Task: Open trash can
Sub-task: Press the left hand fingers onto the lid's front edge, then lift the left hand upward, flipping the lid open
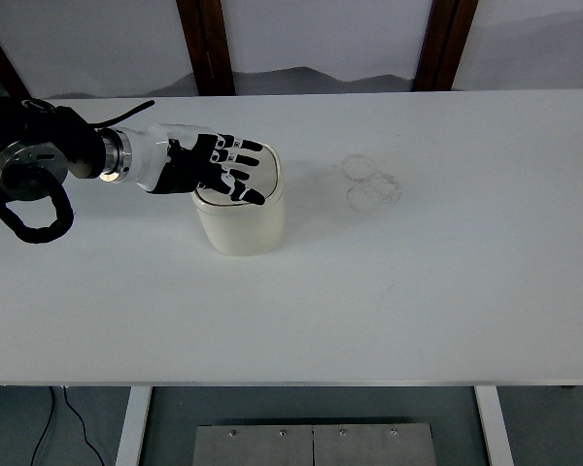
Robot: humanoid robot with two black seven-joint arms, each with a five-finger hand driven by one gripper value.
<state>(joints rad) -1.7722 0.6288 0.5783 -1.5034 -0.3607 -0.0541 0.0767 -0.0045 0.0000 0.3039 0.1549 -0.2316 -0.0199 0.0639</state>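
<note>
The left hand (209,167) shows a glossy white shell over the back, with black jointed fingers (241,163) carrying small white patches at the knuckles. Behind it sits a shiny silver metal wrist ring (112,155), then a bulky black forearm (34,146). A black ribbed cable (34,221) loops below, and a thin black wire (126,112) runs along the top.

— What is the trash can (241,221) made of?
— It looks like cream plastic, smooth, with a soft sheen on its wall.
— And the left hand (212,166) over it?
— Glossy white shell with matt black finger segments; the wrist behind looks like brushed metal.
— The bench (418,282)?
— Smooth, matt white top, with faint ring marks toward its far edge. A grey metal plate (313,445) lies on the floor below its near edge.
</note>
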